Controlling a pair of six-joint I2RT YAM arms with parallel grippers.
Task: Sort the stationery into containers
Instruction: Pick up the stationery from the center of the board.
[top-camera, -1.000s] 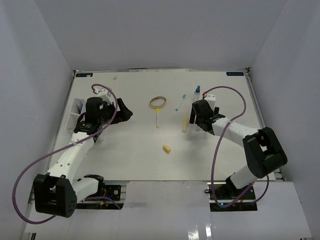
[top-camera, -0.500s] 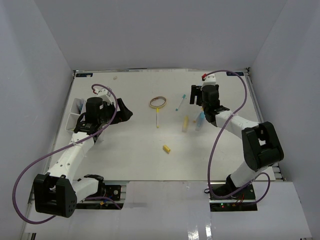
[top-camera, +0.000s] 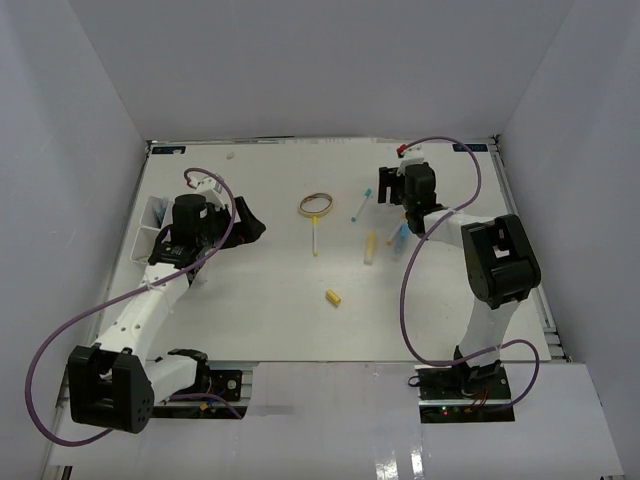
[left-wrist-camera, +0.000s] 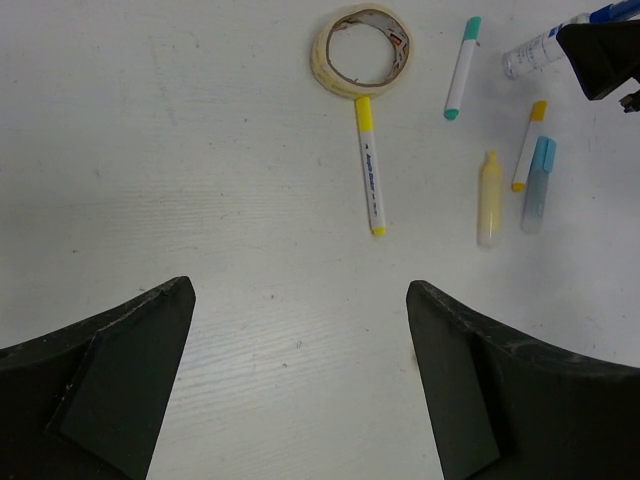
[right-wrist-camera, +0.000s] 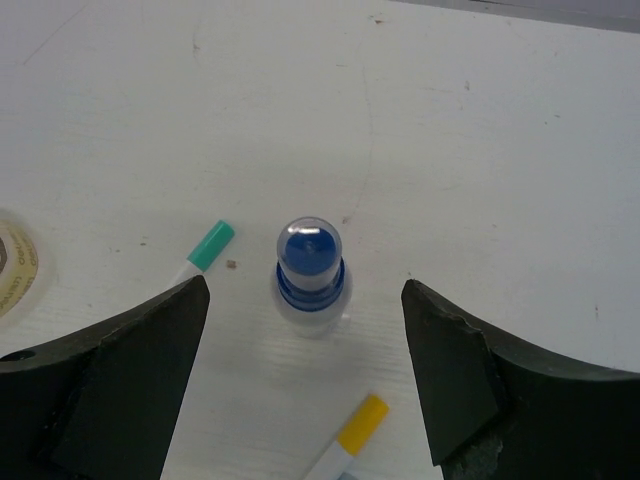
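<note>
The right arm folds back toward the far side of the table (top-camera: 270, 320), its right gripper (top-camera: 390, 188) spread wide either side of the clear bottle (right-wrist-camera: 310, 270) without touching it. The left gripper (top-camera: 248, 226) hovers wide open and holds nothing.

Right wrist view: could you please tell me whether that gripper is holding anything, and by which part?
Nothing is held: the right gripper is open, its jaws not touching the small clear blue-capped bottle seen between them.

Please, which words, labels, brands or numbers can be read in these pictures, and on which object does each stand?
No text is readable here.
Yellow-capped pen: blue print along the barrel, too small to read.
Tape ring: faint marks inside, blurred.
Blue sticker at the far right corner: too small to read.
</note>
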